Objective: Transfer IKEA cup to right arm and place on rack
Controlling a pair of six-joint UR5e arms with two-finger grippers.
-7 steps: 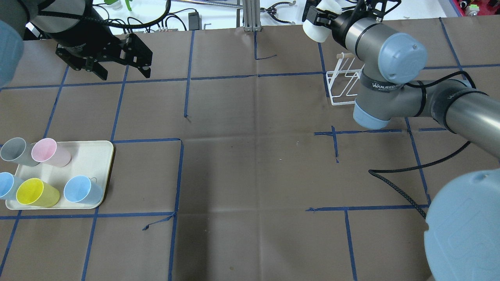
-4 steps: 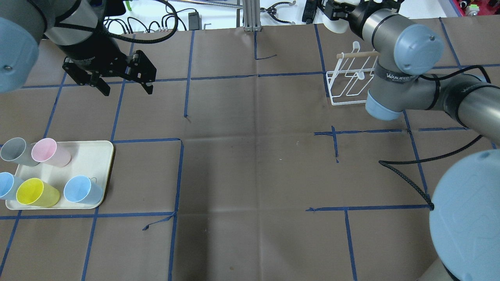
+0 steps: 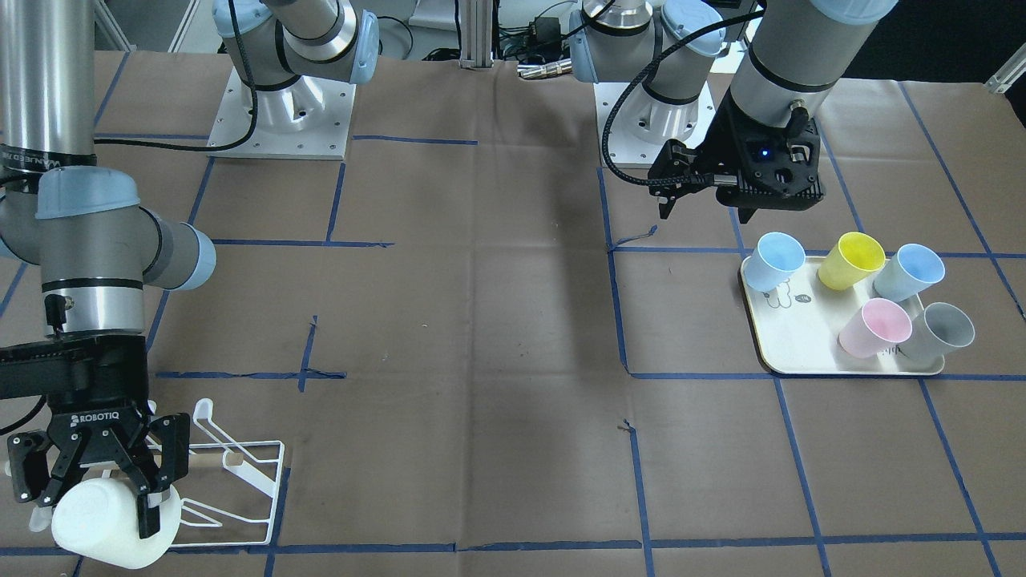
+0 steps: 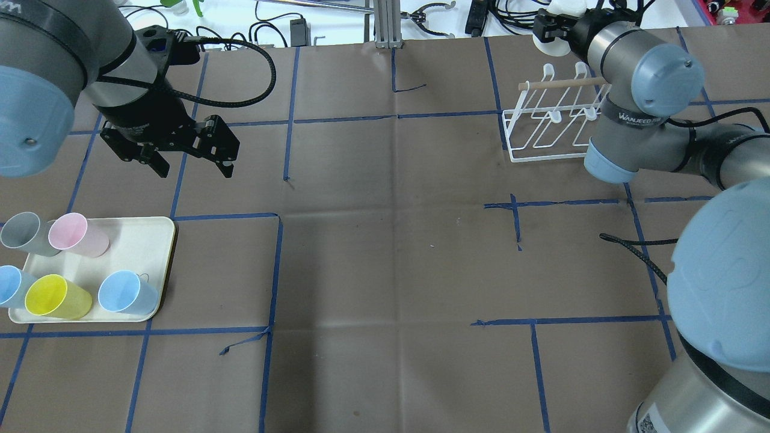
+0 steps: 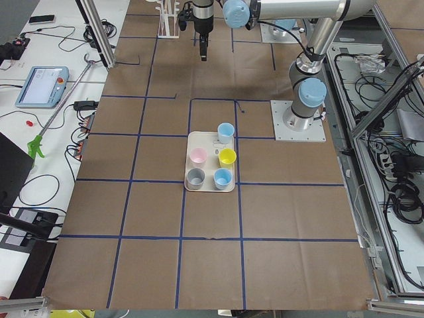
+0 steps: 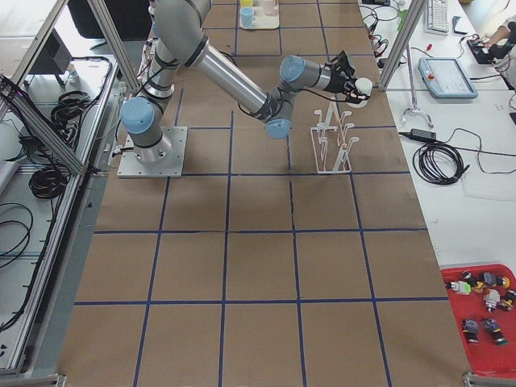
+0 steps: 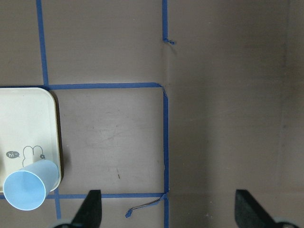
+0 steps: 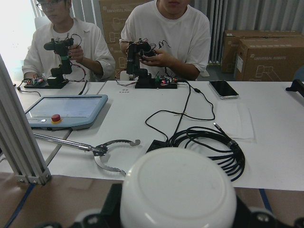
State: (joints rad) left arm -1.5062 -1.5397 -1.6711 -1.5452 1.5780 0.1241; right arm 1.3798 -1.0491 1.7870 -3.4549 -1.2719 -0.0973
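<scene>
Cream tray (image 4: pixel 141 240): nearest, on the robot's left side of the table, with coloured plastic cups (image 4: pixel 123 293) standing on it.
Left gripper (image 4: pixel 195 169): empty, jaws spread, hanging over the table just beyond the tray.
White wire rack (image 4: pixel 550 126): far right; no cup on its prongs.
Right gripper (image 3: pixel 94 506): clamped across the white plastic cup (image 3: pixel 112 529), which is held on its side, raised just beyond the rack's far side and clear of the prongs.
Handling: probably light, stiff and smooth-walled. A mid-wall grip suits it, though it could twist between the pads.
Change: a second ago the cup hung nearer the table's middle and the wrist covered the rack. Now the cup is behind the dowel and the rack is uncovered. The left gripper has come nearer the tray.
</scene>
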